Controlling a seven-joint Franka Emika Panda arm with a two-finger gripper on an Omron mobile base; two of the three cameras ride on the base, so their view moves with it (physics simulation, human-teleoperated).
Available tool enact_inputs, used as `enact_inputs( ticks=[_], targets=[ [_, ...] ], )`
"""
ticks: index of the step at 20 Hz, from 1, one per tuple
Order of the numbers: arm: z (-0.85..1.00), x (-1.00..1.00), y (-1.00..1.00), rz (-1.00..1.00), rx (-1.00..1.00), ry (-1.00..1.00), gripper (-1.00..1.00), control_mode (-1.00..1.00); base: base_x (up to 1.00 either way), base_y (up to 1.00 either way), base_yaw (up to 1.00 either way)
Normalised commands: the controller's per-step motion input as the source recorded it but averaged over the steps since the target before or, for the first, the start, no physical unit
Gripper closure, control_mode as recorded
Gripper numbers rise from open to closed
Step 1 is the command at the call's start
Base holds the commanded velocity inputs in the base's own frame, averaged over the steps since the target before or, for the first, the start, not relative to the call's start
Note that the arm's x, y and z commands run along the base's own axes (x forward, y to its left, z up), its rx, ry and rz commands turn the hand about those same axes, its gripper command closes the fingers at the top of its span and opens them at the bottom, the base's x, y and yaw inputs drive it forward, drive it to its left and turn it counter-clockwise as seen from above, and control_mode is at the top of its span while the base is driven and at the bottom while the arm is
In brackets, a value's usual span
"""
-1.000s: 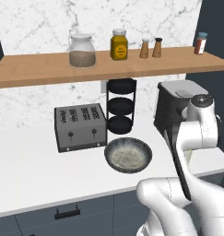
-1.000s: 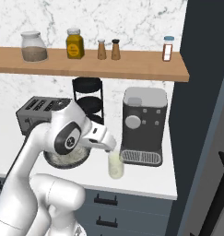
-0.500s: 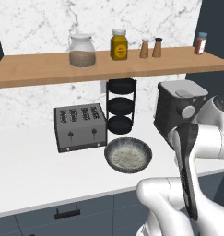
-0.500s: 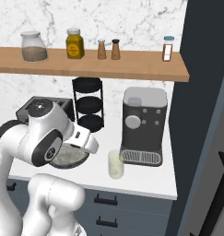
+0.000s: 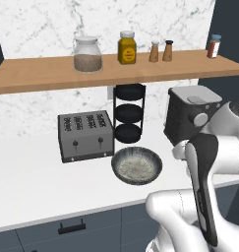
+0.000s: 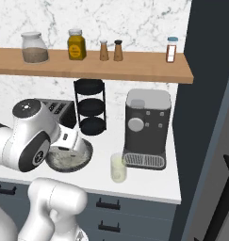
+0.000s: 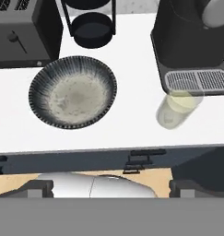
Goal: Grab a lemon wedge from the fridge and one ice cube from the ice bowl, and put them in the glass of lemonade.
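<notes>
Approach step, nothing held: gripper [image 7: 111, 188] w/ jaws spread wide and empty looks down on counter, ice bowl [image 7: 73, 91] left of glass of lemonade [image 7: 177, 109] by coffee machine [image 7: 192, 32]; next, prob. reach fridge [image 6: 215, 117] for wedge.

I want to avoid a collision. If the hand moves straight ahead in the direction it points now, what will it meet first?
Probably the white counter, on the bare strip between the ice bowl and the glass of lemonade. The open hand looks down at it; depth is unclear, so either one may be hit.
</notes>
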Motion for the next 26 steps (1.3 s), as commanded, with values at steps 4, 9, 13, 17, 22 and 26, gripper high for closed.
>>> enact_inputs(
  ticks=[4, 9, 13, 17, 22, 26],
  targets=[
    [-0.09, -0.17, 0.24, 0.13, 0.0, -0.06, -1.0, -1.0, 0.0, 0.0, 0.0],
    [-0.03, -0.04, 0.04, 0.02, 0.0, 0.0, -1.0, 1.0, -0.48, 0.05, 0.01],
    [0.0, 0.0, 0.0, 0.0, 0.0, 0.0, -1.0, 1.0, -0.73, -0.48, -0.05],
    [0.0, 0.0, 0.0, 0.0, 0.0, 0.0, -1.0, 1.0, -0.54, -0.99, -0.03],
    [0.0, 0.0, 0.0, 0.0, 0.0, 0.0, -1.0, 1.0, -0.35, -1.0, -0.01],
    [0.0, 0.0, 0.0, 0.0, 0.0, 0.0, -1.0, 1.0, -0.4, -0.84, 0.0]
  ],
)
